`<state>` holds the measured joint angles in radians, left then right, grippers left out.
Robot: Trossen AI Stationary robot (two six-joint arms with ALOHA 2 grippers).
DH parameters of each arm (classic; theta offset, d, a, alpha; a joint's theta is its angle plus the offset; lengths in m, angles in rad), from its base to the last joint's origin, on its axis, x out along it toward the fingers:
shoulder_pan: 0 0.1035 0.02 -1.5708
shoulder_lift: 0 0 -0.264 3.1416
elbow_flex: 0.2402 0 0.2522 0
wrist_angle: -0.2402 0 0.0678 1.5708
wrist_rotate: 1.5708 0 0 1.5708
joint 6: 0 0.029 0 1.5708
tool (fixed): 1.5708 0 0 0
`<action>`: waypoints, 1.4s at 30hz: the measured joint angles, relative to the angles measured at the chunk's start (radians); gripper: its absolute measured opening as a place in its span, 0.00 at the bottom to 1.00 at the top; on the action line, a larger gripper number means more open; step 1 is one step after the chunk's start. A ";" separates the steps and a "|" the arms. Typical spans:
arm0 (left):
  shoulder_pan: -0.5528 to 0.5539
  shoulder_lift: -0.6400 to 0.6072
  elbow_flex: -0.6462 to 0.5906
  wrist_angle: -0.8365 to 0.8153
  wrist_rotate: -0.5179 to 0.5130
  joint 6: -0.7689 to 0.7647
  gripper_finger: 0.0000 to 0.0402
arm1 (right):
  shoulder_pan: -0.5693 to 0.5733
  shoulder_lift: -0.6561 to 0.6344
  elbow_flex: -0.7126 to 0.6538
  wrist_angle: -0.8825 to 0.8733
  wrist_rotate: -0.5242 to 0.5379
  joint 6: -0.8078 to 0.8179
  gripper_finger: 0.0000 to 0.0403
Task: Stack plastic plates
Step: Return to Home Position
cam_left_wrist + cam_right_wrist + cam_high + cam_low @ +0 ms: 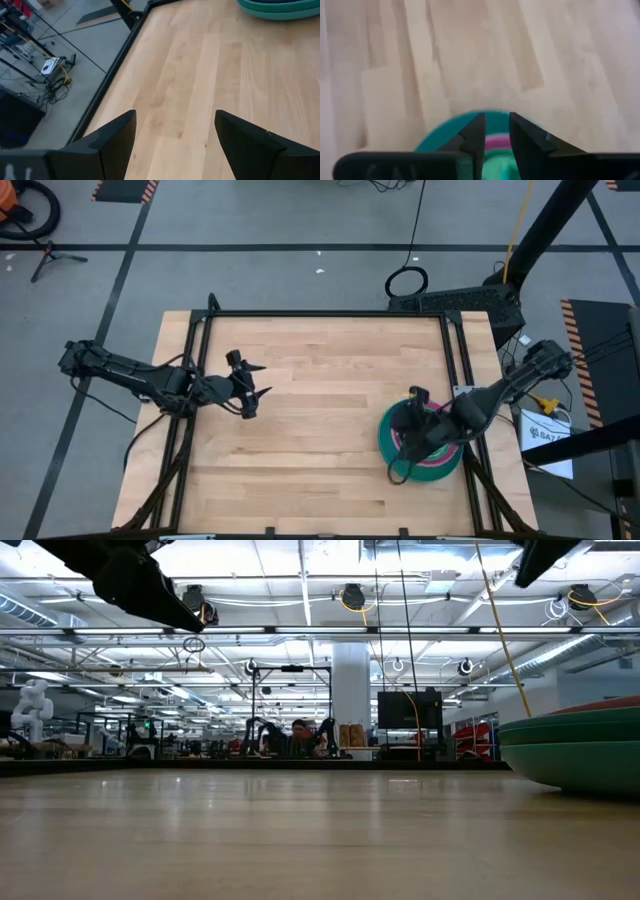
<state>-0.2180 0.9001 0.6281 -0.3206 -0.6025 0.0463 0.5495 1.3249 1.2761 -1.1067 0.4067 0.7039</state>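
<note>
Looking down from above, my right gripper [412, 442] hangs over the plastic plates [392, 430], stacked near the table's [320, 430] right edge. Level view: glossy, light, stiff; take the thin rim. Right wrist: fingers narrowly parted, nothing pinched. Left wrist: left gripper [175, 132] spread wide, bare wood around.

You have bright, even light from the ceiling lamps [352, 595] far behind the counter [320, 430], which shows only faint shadows. The right wrist view looks smeared, perhaps by motion; its wood grain is soft. The low view's near counter surface is out of focus.
</note>
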 joint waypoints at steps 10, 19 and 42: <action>-0.001 0.000 -0.001 -0.059 0.000 -0.081 0.69 | -0.133 -0.378 -0.492 0.597 0.038 -0.369 0.12; -0.053 -0.128 -0.111 0.009 0.000 -0.120 0.69 | -0.269 -0.660 -0.663 0.798 -0.044 -0.635 0.09; -0.068 -0.839 -0.389 0.063 -0.002 -0.105 0.69 | -0.346 -1.267 -1.058 0.963 -0.124 -0.701 0.08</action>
<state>-0.2855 0.0606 0.2395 -0.2581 -0.6044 -0.0589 0.2031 0.0584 0.2178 -0.1435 0.2829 0.0031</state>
